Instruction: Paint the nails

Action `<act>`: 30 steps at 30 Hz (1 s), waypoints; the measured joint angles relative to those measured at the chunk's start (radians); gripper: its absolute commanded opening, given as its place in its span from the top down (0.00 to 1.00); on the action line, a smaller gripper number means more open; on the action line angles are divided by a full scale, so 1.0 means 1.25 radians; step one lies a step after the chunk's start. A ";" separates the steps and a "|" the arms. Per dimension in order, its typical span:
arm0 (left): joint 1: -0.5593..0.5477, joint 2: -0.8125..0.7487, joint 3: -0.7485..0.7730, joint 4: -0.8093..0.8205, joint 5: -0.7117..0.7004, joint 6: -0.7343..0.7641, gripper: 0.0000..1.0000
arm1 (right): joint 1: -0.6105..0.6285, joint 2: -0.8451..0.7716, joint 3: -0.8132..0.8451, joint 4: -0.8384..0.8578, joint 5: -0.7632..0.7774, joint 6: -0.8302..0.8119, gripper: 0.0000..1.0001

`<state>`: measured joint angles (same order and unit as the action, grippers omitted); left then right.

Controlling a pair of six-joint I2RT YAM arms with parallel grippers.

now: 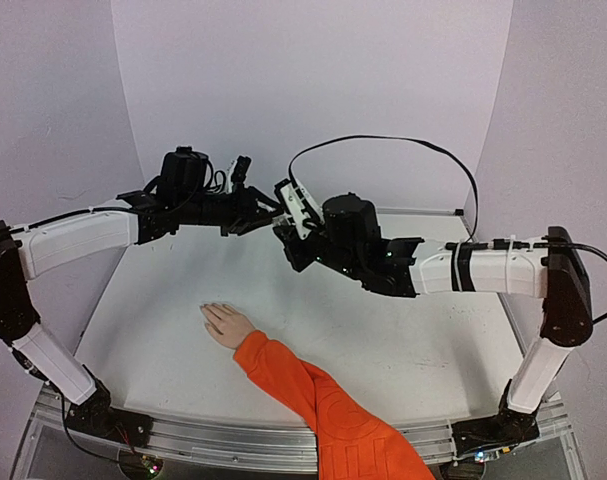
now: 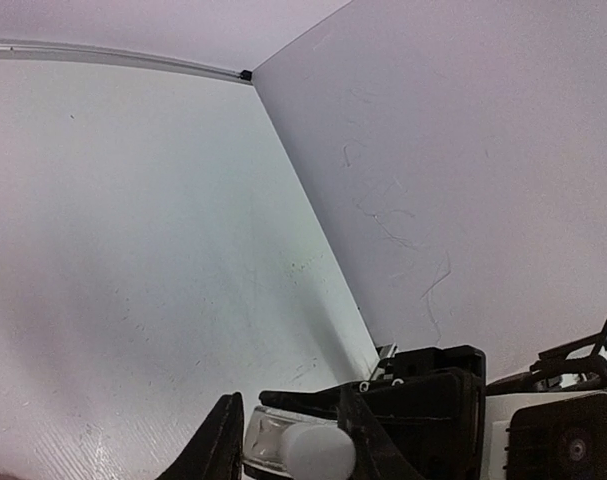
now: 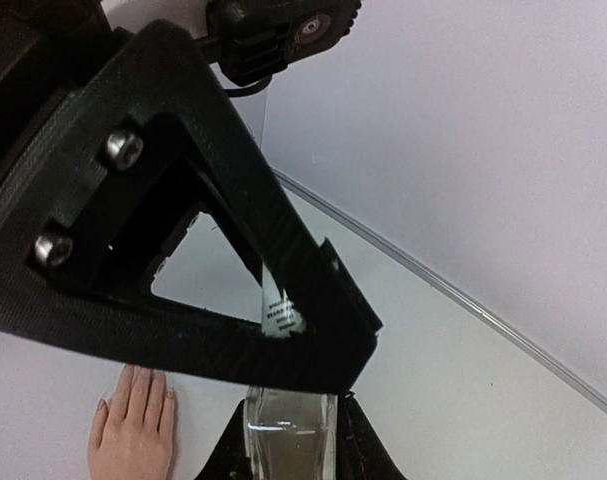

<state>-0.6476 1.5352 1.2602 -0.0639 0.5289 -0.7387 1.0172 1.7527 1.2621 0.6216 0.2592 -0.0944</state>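
A pale hand (image 1: 226,325) in an orange sleeve (image 1: 313,400) lies flat on the table, fingers pointing to the far left. Its nails (image 3: 169,396) barely show at the fingertips. Both grippers meet in the air above and behind it. My right gripper (image 3: 288,440) is shut on a small clear glass bottle (image 3: 286,430). My left gripper (image 2: 293,445) comes from the opposite side, its fingers (image 2: 221,440) around the bottle's white cap (image 2: 318,452). The top view shows the left gripper (image 1: 266,218) tip to tip with the right gripper (image 1: 283,238), the bottle hidden between them.
The white table (image 1: 403,340) is walled at the back and both sides, with a rail (image 3: 463,300) along the foot of the far wall. A black cable (image 1: 403,142) loops above the right arm.
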 measured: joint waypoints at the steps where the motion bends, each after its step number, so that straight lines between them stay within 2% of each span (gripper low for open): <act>1: -0.002 0.005 0.005 -0.002 -0.002 0.001 0.78 | 0.000 0.004 0.004 0.000 0.004 -0.005 1.00; 7: -0.003 0.015 0.031 -0.011 -0.012 0.029 1.00 | -0.002 0.009 0.007 0.006 0.006 -0.019 1.00; 10: -0.001 0.018 0.038 -0.013 -0.005 0.042 1.00 | -0.014 0.006 0.005 0.014 -0.033 -0.018 1.00; 12: 0.000 0.018 0.039 -0.013 0.007 0.056 1.00 | -0.036 -0.005 -0.004 0.015 -0.106 -0.008 1.00; 17: -0.011 0.019 0.061 0.003 0.087 0.124 1.00 | -0.128 -0.058 -0.035 0.016 -0.428 0.070 1.00; 21: -0.040 0.002 0.081 0.042 0.217 0.274 1.00 | -0.200 -0.096 -0.035 0.018 -0.769 0.153 1.00; 24: -0.079 -0.039 0.081 0.042 0.293 0.384 1.00 | -0.210 -0.116 -0.032 0.025 -0.973 0.212 1.00; 26: -0.107 -0.063 0.081 0.050 0.320 0.431 1.00 | -0.202 -0.134 -0.031 0.040 -1.061 0.243 1.00; 27: -0.124 -0.074 0.081 0.056 0.327 0.452 1.00 | -0.196 -0.144 -0.031 0.042 -1.084 0.253 1.00; 28: -0.132 -0.080 0.081 0.060 0.329 0.461 0.94 | -0.191 -0.152 -0.032 0.042 -1.093 0.259 1.00; 30: -0.146 -0.089 0.081 0.068 0.322 0.466 0.70 | -0.182 -0.174 -0.044 0.048 -1.086 0.267 1.00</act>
<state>-0.8303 1.4246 1.3609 0.0212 0.9310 -0.1558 0.7895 1.5356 1.2076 0.6819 -1.0977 0.2394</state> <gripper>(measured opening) 0.142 0.210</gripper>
